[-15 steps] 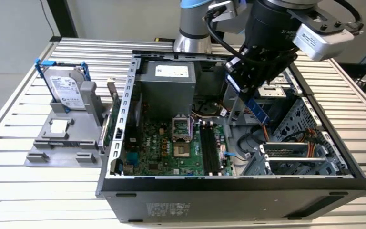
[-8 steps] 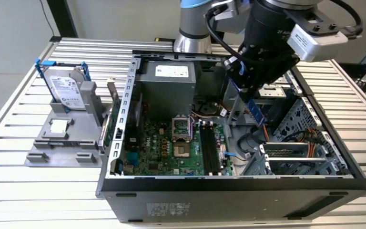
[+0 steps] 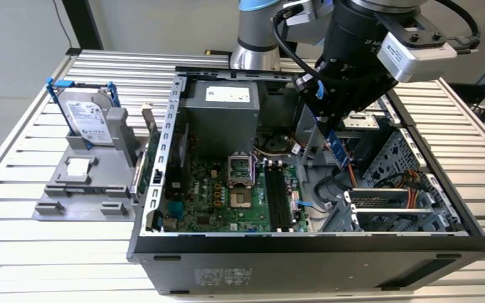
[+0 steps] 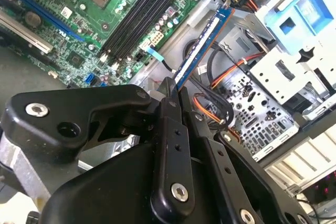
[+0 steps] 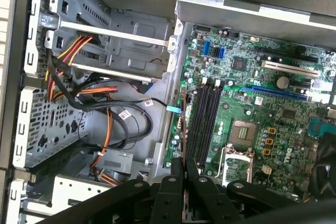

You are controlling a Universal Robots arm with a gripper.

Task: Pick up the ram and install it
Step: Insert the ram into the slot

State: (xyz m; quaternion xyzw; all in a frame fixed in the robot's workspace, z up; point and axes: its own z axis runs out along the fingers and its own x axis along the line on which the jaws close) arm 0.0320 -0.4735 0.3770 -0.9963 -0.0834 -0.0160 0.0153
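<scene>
The ram [image 3: 337,149] is a narrow blue board stick that hangs edge-down from my gripper [image 3: 327,121], which is shut on its upper end. It hovers inside the open computer case [image 3: 310,243], a little to the exterior view's right of the black memory slots [image 3: 278,196] and above them. In the second wrist view the ram [image 4: 202,45] juts out from between the fingertips [image 4: 169,85], beside the slots [image 4: 139,17]. In the first wrist view the ram [image 5: 184,124] is edge-on, a thin line next to the slots [image 5: 205,119].
A hard drive [image 3: 86,117] in a blue frame stands on a grey fixture [image 3: 78,189] at the exterior view's left. Inside the case are the power supply [image 3: 225,107], the processor socket [image 3: 240,169], a metal drive cage [image 3: 394,202] and orange cables [image 5: 107,129].
</scene>
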